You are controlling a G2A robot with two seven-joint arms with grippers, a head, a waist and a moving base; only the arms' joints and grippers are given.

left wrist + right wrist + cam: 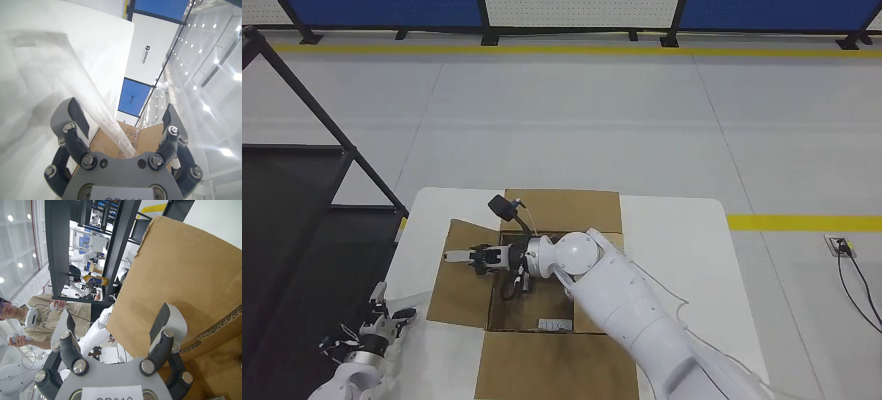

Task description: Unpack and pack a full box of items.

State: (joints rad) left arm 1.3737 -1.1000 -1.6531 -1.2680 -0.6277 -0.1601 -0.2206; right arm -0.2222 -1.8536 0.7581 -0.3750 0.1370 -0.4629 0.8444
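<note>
The cardboard box [562, 210] stood in the middle of the white table [682, 250] with its opening facing up. Its far, near and left flaps were folded outward and lay nearly flat; the right flap lay inward over the right part of the opening. From the top view the box looked only a little longer from side to side than from front to back, so I cannot say its long axis with certainty. The far flap and the near flap [552, 370] were the wider ones. Inside the box, near its front wall, lay one small pale item [555, 324]; I could not tell what it was.

The right gripper [454, 256] was stretched across the box and was over the left flap [457, 295]. Its fingers [162, 319] were spread apart and held nothing. In the right wrist view one finger was in front of the brown flap surface and the other was beyond the flap's edge. Whether a finger touched the cardboard, I could not tell.

The left gripper [388, 302] was low at the table's left front corner, well apart from the box. Its fingers were also wide apart. A long strip of clear plastic film [85, 81] ran from the gripper's palm out between the fingers and away from it, and it passed close beside one finger pad [78, 115]. The pads were not pressed on it. In the left wrist view the box showed beyond the gripper, with an outer wall toward it.
</note>
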